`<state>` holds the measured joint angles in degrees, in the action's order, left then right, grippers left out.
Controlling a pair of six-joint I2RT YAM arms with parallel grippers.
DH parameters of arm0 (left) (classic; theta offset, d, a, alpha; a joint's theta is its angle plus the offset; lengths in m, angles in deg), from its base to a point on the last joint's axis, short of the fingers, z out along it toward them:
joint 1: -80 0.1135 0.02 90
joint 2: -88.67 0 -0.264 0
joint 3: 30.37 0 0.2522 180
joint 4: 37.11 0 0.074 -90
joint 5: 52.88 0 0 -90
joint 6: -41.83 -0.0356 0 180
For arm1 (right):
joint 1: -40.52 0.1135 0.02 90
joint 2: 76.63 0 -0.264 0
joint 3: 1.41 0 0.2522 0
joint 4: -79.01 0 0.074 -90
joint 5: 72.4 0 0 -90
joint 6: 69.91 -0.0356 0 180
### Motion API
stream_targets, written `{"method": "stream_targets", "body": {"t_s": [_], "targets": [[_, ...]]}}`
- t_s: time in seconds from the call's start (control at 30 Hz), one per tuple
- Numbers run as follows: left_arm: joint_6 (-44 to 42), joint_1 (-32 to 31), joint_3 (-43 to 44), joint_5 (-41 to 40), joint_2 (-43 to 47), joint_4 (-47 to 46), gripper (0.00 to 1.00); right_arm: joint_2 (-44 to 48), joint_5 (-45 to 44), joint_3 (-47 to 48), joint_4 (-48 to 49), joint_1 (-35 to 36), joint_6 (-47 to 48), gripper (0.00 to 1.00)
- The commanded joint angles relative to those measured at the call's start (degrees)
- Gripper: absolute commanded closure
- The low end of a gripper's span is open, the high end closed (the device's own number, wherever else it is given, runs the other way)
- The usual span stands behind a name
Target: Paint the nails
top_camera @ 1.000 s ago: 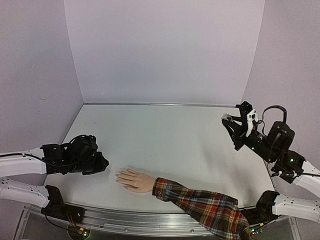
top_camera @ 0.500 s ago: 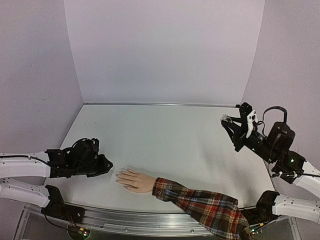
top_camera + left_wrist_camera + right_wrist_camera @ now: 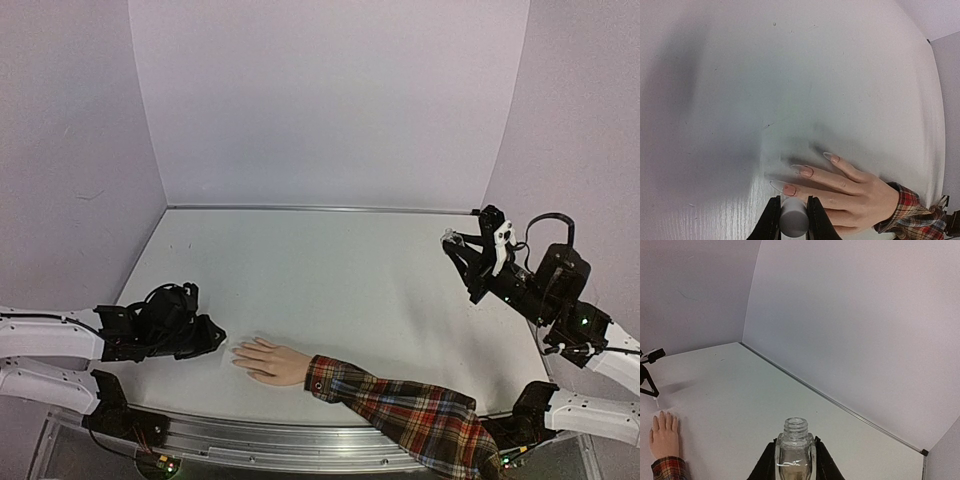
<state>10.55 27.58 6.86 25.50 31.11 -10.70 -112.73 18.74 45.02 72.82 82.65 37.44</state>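
A pale hand with a red plaid sleeve lies flat on the table near the front. Its long pointed nails show in the left wrist view, the nearest one reddish. My left gripper is shut on a grey brush cap and sits low, just left of the fingertips. The brush tip is hidden under the cap. My right gripper is raised at the right and shut on a clear open bottle. The hand also shows in the right wrist view.
The white table is walled by pale lilac panels at the back and both sides. The sleeve runs from the hand off the table's front right edge, near the right arm's base.
My left gripper has moved right and down with the cap, up to the fingertips. The right arm and the hand have not moved.
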Motion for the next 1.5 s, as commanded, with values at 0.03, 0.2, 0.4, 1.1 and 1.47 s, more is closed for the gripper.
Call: {"method": "stream_targets", "body": {"t_s": [0.03,0.2,0.4,1.1,1.47], "targets": [[0.1,0.3,-0.5,-0.3,-1.1,-3.8,1.0,0.1,0.6,-0.4,1.0,-0.2,0.4,1.0],[-0.1,0.3,-0.4,-0.3,-2.1,-4.5,1.0,0.1,0.7,-0.6,1.0,-0.2,0.4,1.0],[0.0,0.3,-0.4,-0.4,-3.0,-4.6,1.0,0.1,0.9,-0.7,1.0,-0.2,0.3,1.0],[-0.4,0.3,-0.5,-0.3,-4.5,-5.7,1.0,0.0,1.3,-1.0,1.1,-0.2,0.1,1.0],[-0.6,0.3,-0.5,-0.3,-5.3,-5.9,1.0,0.1,1.3,-1.1,1.1,-0.2,0.1,1.0]]}}
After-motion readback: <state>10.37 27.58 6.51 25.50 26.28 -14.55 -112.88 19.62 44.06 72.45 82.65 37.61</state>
